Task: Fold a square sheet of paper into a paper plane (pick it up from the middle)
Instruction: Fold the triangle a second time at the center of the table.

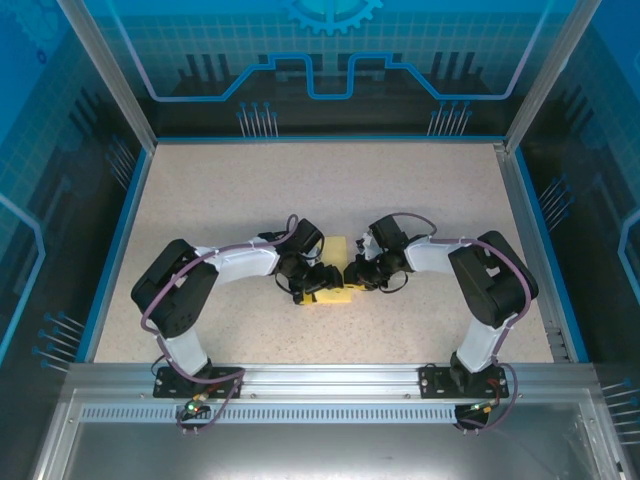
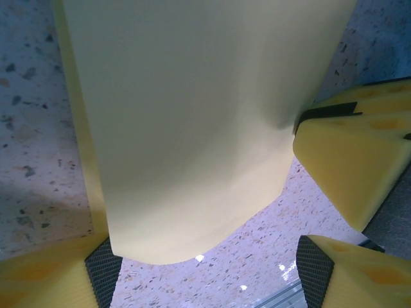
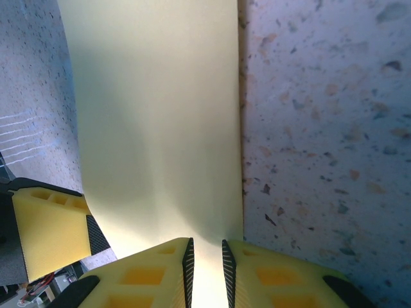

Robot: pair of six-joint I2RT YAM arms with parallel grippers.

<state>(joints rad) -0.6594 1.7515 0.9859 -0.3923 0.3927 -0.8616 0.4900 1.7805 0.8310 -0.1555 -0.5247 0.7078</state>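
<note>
The speckled table (image 1: 200,200) fills the enclosure floor, and the two arms bend inward from its near edge to meet at the middle. Between them is the pale yellow sheet of paper (image 1: 337,296), partly raised off the table and bowed (its free edge curves in the left wrist view). The right gripper (image 3: 205,256) has its fingers pressed nearly together, pinching one edge of the sheet. The left gripper (image 2: 205,273) stands spread wide, one finger (image 2: 58,282) on each side of the sheet's hanging edge, not gripping it.
</note>
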